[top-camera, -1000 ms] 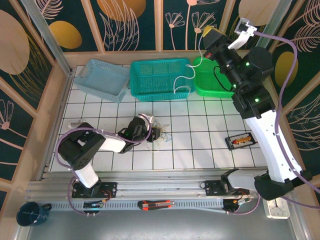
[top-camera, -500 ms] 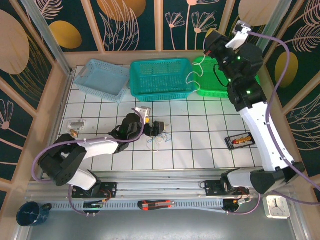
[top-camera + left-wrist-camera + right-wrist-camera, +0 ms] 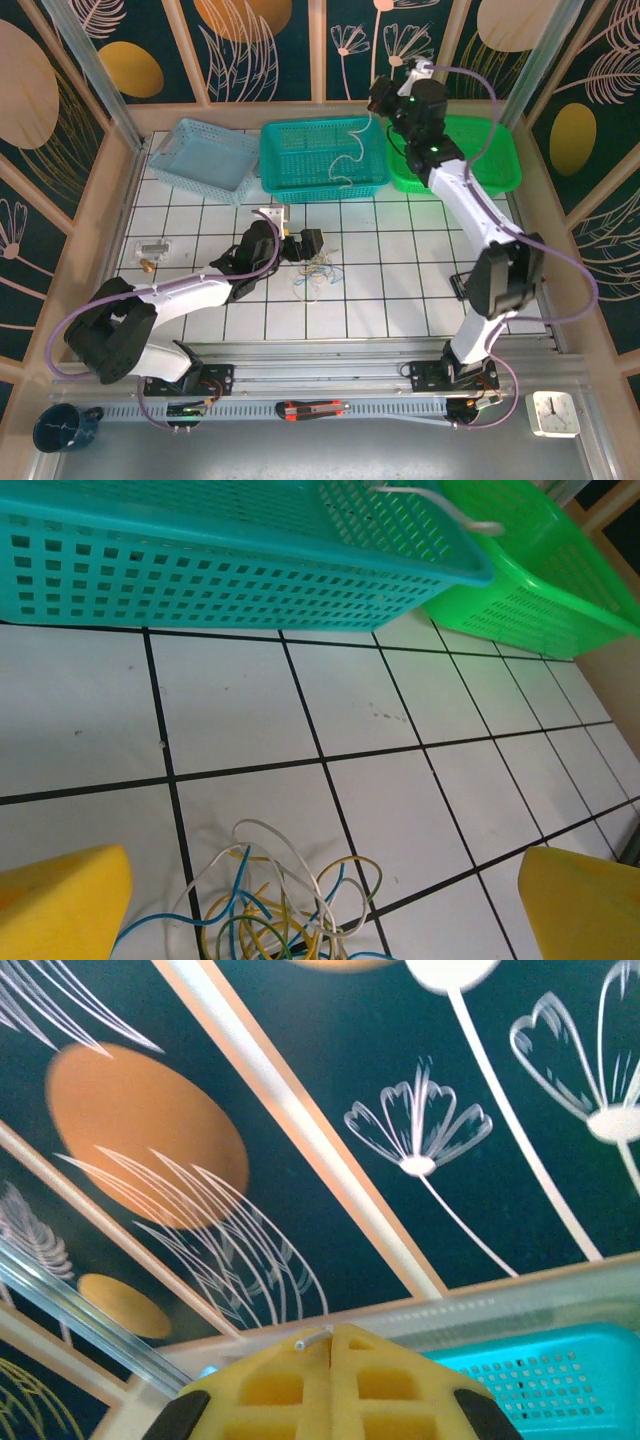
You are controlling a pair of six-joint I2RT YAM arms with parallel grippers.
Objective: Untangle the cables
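Right gripper [image 3: 380, 97], closed on the white cable [image 3: 357, 140] above the teal basket [image 3: 320, 186], should lower it slowly; left gripper [image 3: 302, 243] is wide open, empty.

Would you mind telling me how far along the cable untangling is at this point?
Done: one white cable is pulled free. In hand: the shut right gripper holds it up, dangling over the teal basket. Left: the tangle of blue, yellow and whitish wires lies looped on the tiles, with the open left gripper poised over it, gripping nothing.
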